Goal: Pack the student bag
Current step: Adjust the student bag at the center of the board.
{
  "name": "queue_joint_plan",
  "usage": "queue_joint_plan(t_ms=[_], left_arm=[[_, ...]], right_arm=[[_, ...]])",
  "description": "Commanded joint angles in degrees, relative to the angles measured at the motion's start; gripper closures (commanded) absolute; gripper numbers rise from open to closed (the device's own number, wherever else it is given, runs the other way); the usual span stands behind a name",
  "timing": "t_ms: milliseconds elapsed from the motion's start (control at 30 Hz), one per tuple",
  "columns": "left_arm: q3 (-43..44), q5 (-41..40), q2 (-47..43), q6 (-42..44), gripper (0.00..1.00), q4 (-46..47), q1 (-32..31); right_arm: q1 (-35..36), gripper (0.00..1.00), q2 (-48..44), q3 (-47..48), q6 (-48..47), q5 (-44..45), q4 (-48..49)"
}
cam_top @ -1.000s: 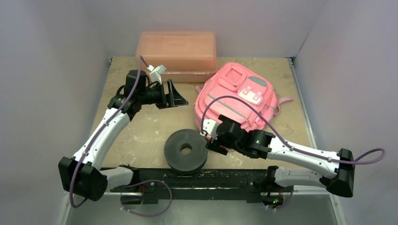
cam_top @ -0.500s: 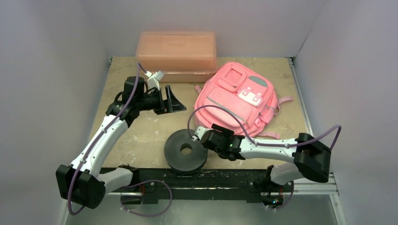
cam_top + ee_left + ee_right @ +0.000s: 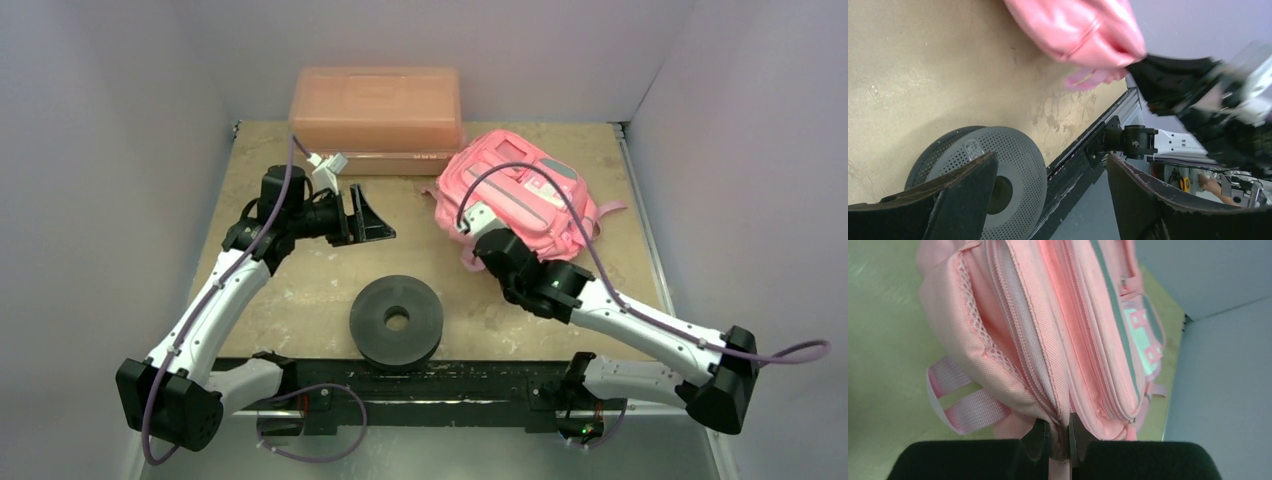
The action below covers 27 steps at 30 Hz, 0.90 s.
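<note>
Currently right gripper (image 3: 1059, 439) pinches the student bag (image 3: 530, 195) by its seam, contents hidden; left gripper (image 3: 1050, 170) gapes empty.

Robot lab test cell, plain grey walls (image 3: 100, 200), scuffed tabletop (image 3: 310, 282), black mounting rail (image 3: 470, 378)

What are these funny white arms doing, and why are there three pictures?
They are a robot's left arm and right arm, bolted to a table. One picture looks down from above. The other two come from small cameras on each wrist. On the table are a pink backpack, a black disc with a hole, and an orange-pink box at the back. The right gripper pinches a fold of the backpack. The left gripper is open and holds nothing.
</note>
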Motion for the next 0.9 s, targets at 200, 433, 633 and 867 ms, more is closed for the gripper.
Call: queue_joint_plan(t_ms=[200, 433, 633, 867], left_arm=[[2.6, 2.9, -2.5, -2.1, 0.21, 1.5, 0.4], [3.1, 6.2, -2.4, -4.6, 0.21, 2.6, 0.3], [1.5, 9.5, -2.0, -7.9, 0.21, 7.3, 0.1], [0.9, 11.6, 1.4, -12.4, 0.21, 14.1, -3.4]], right_arm=[[-8.5, 1.00, -3.0, 36.7, 3.4, 20.0, 13.1], [-16.4, 1.00, 9.1, 56.8, -8.0, 15.6, 19.0], [-17.0, 1.00, 6.5, 46.2, -3.5, 12.3, 19.0], [-17.3, 1.00, -3.3, 26.9, -0.4, 16.9, 16.9]])
